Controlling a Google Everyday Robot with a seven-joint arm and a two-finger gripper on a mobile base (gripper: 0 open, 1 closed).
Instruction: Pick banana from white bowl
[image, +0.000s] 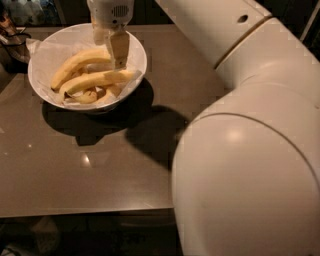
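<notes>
Yellow banana (75, 64) in white bowl (137, 59), end beneath gripper (110, 54), fingers parted.

The banana (97, 79) is yellow with a brownish tip. It lies in the white bowl (136, 55), which is lined with white paper. Above the bowl, the gripper (111, 52) is cream-white, its tan jaws parted. The worktop (100, 170) is glossy grey-brown. The arm (250, 150) is white.

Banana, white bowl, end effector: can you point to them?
banana (95, 80), camera view, middle of its yellow peel.
white bowl (32, 65), camera view, rim at picture left.
end effector (111, 54), camera view, lower end, above the bowl's bananas.
</notes>
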